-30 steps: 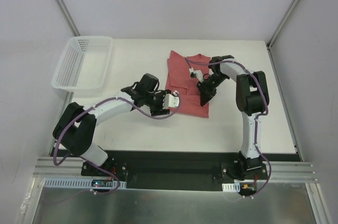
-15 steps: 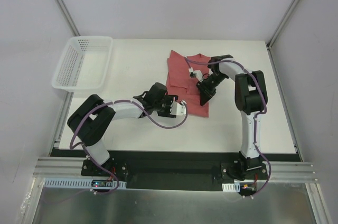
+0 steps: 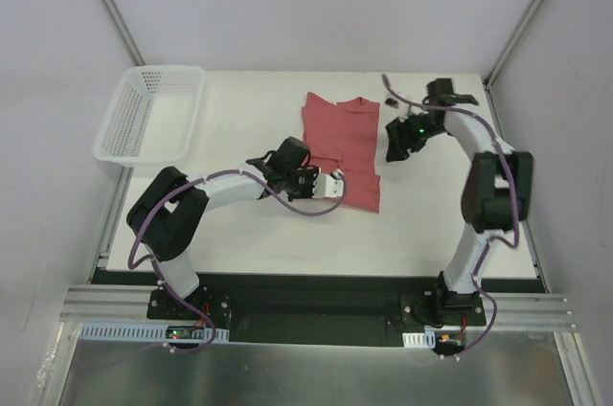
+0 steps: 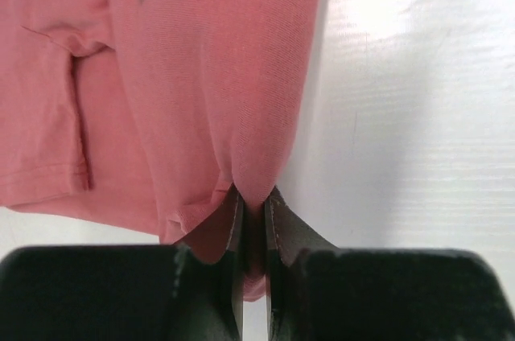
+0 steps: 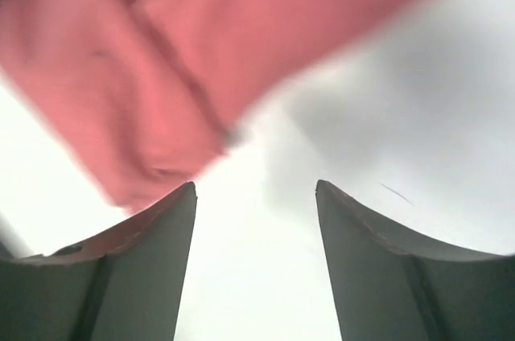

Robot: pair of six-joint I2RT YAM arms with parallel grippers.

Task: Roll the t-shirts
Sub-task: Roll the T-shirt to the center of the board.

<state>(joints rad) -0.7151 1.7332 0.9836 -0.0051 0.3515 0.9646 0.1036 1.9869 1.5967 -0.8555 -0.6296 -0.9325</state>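
The salmon-red t-shirt (image 3: 342, 138) lies folded into a long strip in the middle of the table. My left gripper (image 3: 340, 185) is low at its near left corner, shut on a pinch of the hem. In the left wrist view the cloth (image 4: 201, 76) bunches into the left gripper (image 4: 253, 206), whose jaws are closed tight. My right gripper (image 3: 394, 149) hovers just off the shirt's right edge, open and empty. The right wrist view shows the shirt (image 5: 161, 51) blurred ahead and to the left of the right gripper (image 5: 255, 188), with bare table between its fingers.
A white perforated basket (image 3: 148, 114) stands at the back left corner of the table. Metal frame posts and grey walls border the table at the back and on both sides.
My right gripper has let go of the shirt, opened and swung back to the right, off the cloth. My left gripper has slid right to the near hem and shut on it.
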